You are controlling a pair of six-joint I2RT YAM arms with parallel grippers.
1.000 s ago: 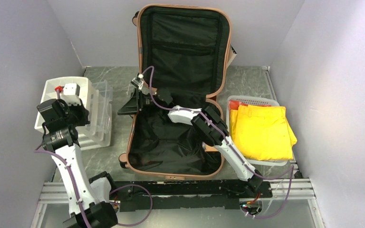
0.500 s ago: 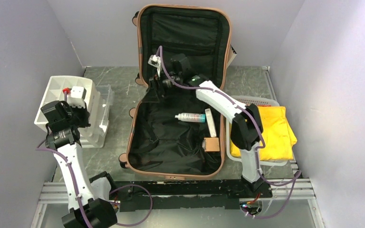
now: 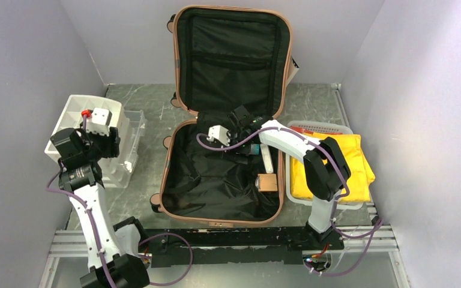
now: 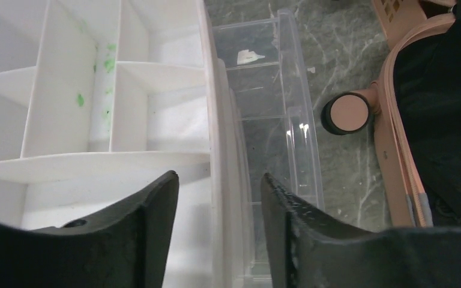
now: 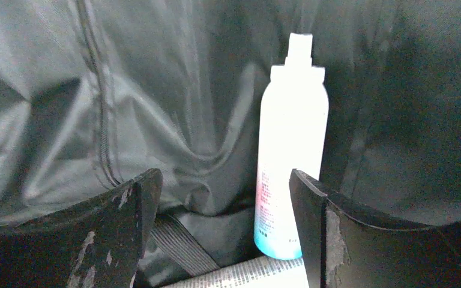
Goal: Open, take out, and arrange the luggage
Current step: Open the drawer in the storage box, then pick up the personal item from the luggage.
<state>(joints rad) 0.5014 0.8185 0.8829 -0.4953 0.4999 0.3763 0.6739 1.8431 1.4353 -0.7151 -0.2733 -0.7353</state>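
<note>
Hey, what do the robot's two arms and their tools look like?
The left arm and right arm have white link shells, black joint housings and loose purple cables. The left tool and right tool each have two black fingers; the right's are scuffed.

Both arms share one build: the left arm [image 3: 90,210] and the right arm [image 3: 283,135] have glossy white links between chunky black joint housings. A purple cable [image 3: 49,187] runs along the left arm, and a second purple cable [image 3: 200,140] runs along the right. A white camera block [image 3: 101,117] with a red cap [image 3: 86,113] tops the left wrist, and a plain white block [image 3: 218,133] the right. The left tool [image 4: 216,192] has matt black fingers [image 4: 150,222], one with a small round recess. The right tool [image 5: 223,180] has scuffed fingers [image 5: 108,228], black, their edges worn to pale grey
</note>
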